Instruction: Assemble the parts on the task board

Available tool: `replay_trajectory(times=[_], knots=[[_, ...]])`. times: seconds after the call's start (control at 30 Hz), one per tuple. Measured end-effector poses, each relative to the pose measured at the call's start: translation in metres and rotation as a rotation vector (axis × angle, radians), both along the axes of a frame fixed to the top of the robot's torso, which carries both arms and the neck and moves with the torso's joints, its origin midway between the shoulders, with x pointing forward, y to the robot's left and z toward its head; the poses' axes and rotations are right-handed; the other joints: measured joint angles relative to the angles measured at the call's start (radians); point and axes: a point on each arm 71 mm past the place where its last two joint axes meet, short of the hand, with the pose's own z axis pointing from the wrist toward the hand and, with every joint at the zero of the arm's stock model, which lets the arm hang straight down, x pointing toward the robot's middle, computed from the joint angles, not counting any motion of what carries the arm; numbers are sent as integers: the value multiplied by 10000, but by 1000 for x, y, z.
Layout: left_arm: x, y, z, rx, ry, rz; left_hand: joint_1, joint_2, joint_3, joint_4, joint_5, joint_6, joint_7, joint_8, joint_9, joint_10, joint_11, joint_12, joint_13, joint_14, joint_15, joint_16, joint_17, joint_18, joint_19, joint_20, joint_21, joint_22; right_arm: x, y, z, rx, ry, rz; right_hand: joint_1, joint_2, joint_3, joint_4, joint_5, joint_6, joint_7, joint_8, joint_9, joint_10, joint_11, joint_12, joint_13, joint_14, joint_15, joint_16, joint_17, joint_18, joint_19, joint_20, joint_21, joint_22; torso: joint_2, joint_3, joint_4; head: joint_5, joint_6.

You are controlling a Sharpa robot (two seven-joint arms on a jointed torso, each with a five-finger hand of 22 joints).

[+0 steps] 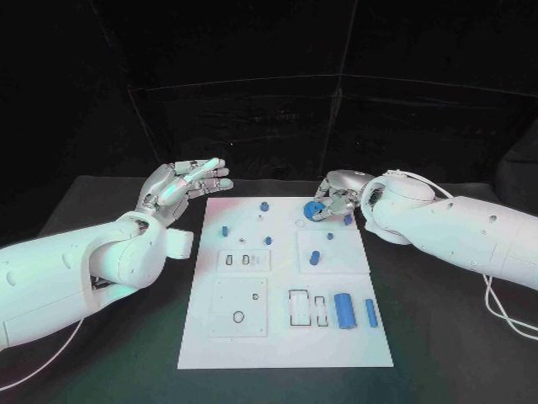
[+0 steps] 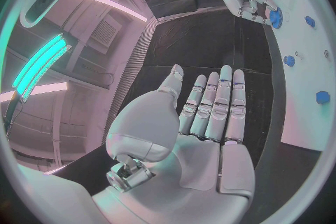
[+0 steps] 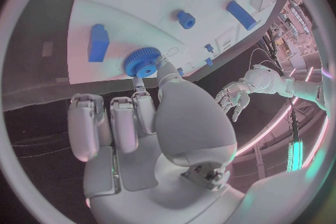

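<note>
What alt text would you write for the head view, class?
The right hand holds a blue gear over the far end of the white task board, where small blue parts lie. The left hand hovers open beside the board.

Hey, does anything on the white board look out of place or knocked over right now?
Nothing stands out. The white task board lies flat, the small blue parts sit tidily, and the right hand holds a blue gear.

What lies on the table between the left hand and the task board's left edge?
Nothing: in the head view the black table is bare between the open left hand and the task board. The right hand holds the blue gear.
</note>
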Motion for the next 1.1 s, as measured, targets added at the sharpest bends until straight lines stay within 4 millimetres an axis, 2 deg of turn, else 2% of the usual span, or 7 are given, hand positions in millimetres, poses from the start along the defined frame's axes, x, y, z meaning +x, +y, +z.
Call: replay_trajectory(times=[0.2, 0.4, 0.5, 0.67, 0.73, 0.87, 1.1], knots=[[0, 0, 0, 3, 11, -3, 0, 0, 0, 0, 0, 0, 0, 0, 0, 0, 0, 0, 0, 0, 0, 0, 0, 0, 0, 0, 0, 1, 0, 1, 0, -82, -2, 24, 125, -19, 75, -75, 0, -2, -1, -14, -18, 0, 0, 0, 0, 0, 0, 50, 0, 1, 0, 0, 0, 0, 0, 0, 6, 0, -11], [0, 0, 0, 7, 16, -2, 0, 0, 0, 0, 0, 0, 0, 0, 0, 0, 0, 0, 0, 0, 0, 0, 1, 0, 0, 0, 0, 2, 1, 2, 0, -154, -59, 21, 531, 260, 391, -390, -291, 1, -10, -30, -21, -1, 0, 1, 5, 0, 0, 56, -1, 0, 0, 0, 0, 0, 0, 0, 6, 10, -13], [0, 0, 0, 8, 18, -1, 0, 0, 0, 0, 0, 0, 0, 0, 0, 0, 0, 0, 0, 0, 0, 0, 0, 0, 0, 0, 0, 2, 1, 3, 0, -161, -128, 39, 759, 486, 736, -642, -507, 238, -16, 43, -19, -2, 2, 145, 33, 0, 1, 56, -1, 1, 0, 0, 0, -1, -1, 0, 6, 16, -13], [0, 0, 0, 9, 21, -3, 0, 0, 0, 0, 0, 0, 0, 0, 0, 0, 0, 0, 0, 0, 0, 0, 1, 0, 0, 0, 0, -8, 1, 5, 1, -147, -345, 98, 953, 574, 1340, -967, -654, 417, -15, 91, -24, 91, -92, 333, 14, 1, 1, 56, -1, 2, 4, -4, 46, -1, -1, 6, 4, 17, -24], [0, 0, 0, 9, 22, -3, 0, 0, 0, 0, 0, 0, 0, 0, 0, 0, 0, 0, 0, 0, 0, 0, 1, 0, 0, 0, 0, -8, 0, 6, 2, -140, -445, 128, 1103, 727, 1585, -1048, -716, 601, -51, 197, -19, 119, -119, 427, 106, -2, 1, 96, -1, 3, 56, -56, 46, -1, -1, 6, 4, 17, -25], [1, 0, 0, 12, 23, 2, 0, 0, 0, 0, 0, 0, 0, 0, 0, 0, 0, 0, 0, 0, 0, 0, 1, 0, 0, 0, 0, -7, -1, 8, 2, -120, -628, 177, 1104, 730, 1828, -1189, -761, 602, -51, 197, -21, 147, -148, 435, 97, 3, -111, 96, -1, 3, 19, -93, 84, -1, -1, 6, 4, 10, -32], [1, 0, 0, 12, 24, 0, 0, 0, 0, 0, 0, 0, 0, 0, -1, 0, 0, 0, 0, 0, 0, 0, 1, 0, 0, 0, 0, -7, -5, 13, 2, -16, -931, 343, 1026, 811, 2068, -1282, -819, 602, -51, 197, -24, 140, -216, 486, 19, -3, -119, 96, -2, 3, 20, -164, 85, -1, -1, 6, 3, 14, -31]])
